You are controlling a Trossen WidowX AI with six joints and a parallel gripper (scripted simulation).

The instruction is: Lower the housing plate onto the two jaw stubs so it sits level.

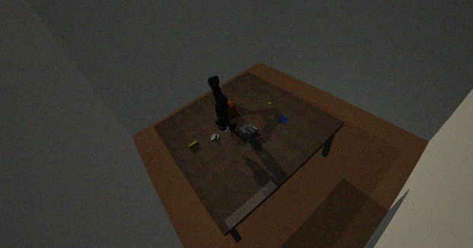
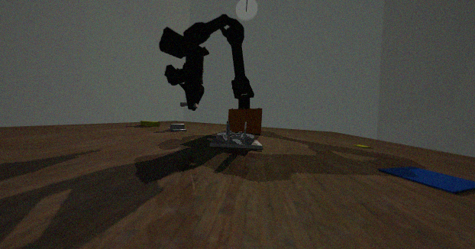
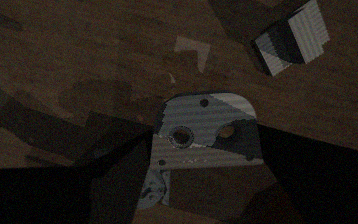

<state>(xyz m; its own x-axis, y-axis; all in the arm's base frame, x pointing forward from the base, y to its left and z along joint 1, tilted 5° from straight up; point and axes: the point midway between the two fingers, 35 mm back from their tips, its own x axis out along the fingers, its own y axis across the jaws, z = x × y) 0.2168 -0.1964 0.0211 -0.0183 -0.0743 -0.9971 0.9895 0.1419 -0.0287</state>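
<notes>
The grey housing plate (image 3: 190, 119) (image 2: 184, 104) is between the fingers of my gripper (image 3: 200, 132) (image 2: 193, 106). Its two large holes and smaller holes face the wrist camera. The gripper is shut on its side edges and holds it above the table, to the left of the jaw assembly in the exterior view. The grey jaw assembly (image 1: 249, 130) (image 2: 234, 139) stands on the table, with two thin uprights rising from it. A grey part (image 3: 152, 191) shows below the plate's lower left corner in the wrist view; most of the assembly is hidden there.
A small pale stand (image 1: 215, 137) (image 2: 178, 127) (image 3: 310, 32) and a yellow bar (image 1: 193, 144) (image 2: 150, 124) are on the left. An orange box (image 2: 245, 121) is by the arm's base. A blue pad (image 1: 282, 120) (image 2: 429, 178) and a small yellow piece (image 1: 270, 103) (image 2: 362, 146) lie right.
</notes>
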